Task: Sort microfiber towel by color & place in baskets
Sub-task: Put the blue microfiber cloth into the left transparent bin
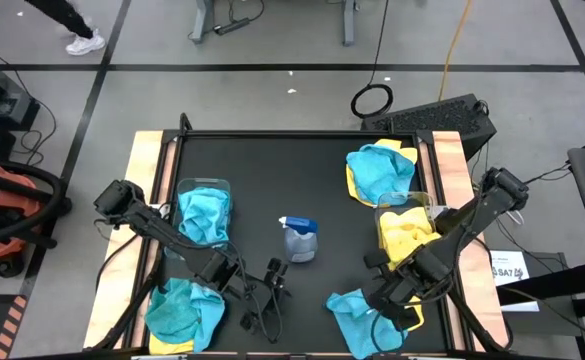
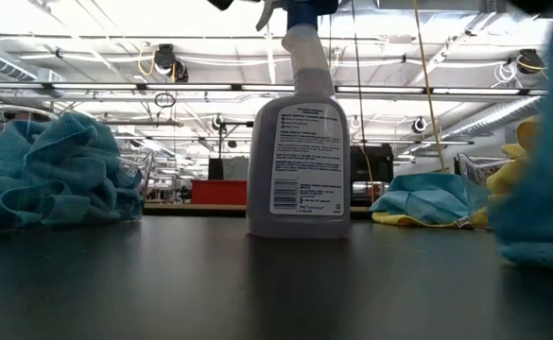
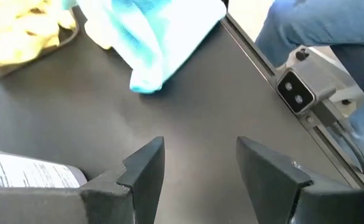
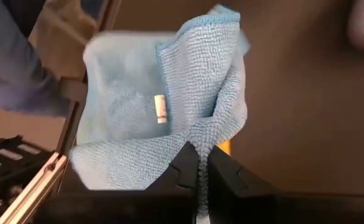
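Right hand (image 4: 201,163) is raised over the near right part of the black table (image 1: 302,170), fingers pinched together on a fold of a teal-blue fuzzy microfiber towel (image 4: 169,112); the rest of that cloth lies spread on the surface, with a yellow edge just showing beneath it. Left hand (image 3: 197,163) hovers over bare table near the front middle, fingers parted and holding nothing. Clear rectangular plastic basket on the left (image 1: 203,205) contains teal cloth; the matching basket on the right (image 1: 407,225) contains yellow cloth. A loose teal towel (image 1: 184,310) lies at the near left corner, and a teal-over-yellow pile (image 1: 380,170) sits at the far right. Grey spray bottle with a blue top (image 1: 298,240) stands at the centre. Risks, as judged: the pinch catches only a thin fold, so the cloth could slip free on lifting. The yellow piece under it may cling to the fuzzy nap and ride along into the wrong basket. A carry across to the left basket passes near the bottle, and trailing fabric could topple it.
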